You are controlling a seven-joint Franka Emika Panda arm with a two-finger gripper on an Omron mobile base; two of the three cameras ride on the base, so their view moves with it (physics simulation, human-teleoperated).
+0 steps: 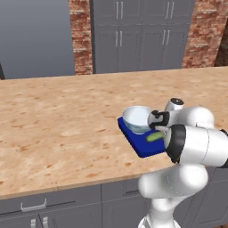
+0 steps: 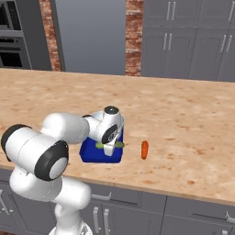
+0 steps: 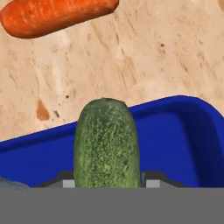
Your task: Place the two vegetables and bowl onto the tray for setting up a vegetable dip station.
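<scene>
The deep-blue tray [image 1: 144, 149] lies near the counter's front edge, and the pale blue-white bowl [image 1: 136, 118] stands on its far end. My gripper [image 1: 157, 132] hangs low over the tray's near end, shut on the small green cucumber [image 1: 155, 137]. In the hand view the cucumber [image 3: 106, 146] sits between my two finger tips, pointing across the tray's rim [image 3: 175, 109]. The second vegetable, an orange carrot [image 2: 144, 149], lies on the bare counter just right of the tray [image 2: 92, 154]; the carrot [image 3: 52, 15] appears beyond the rim in the hand view.
The wooden counter [image 1: 58, 116] stretches wide to the left and back. Its front edge [image 1: 67, 185] runs just before the tray. Grey cabinets [image 1: 138, 35] and brick wall stand behind.
</scene>
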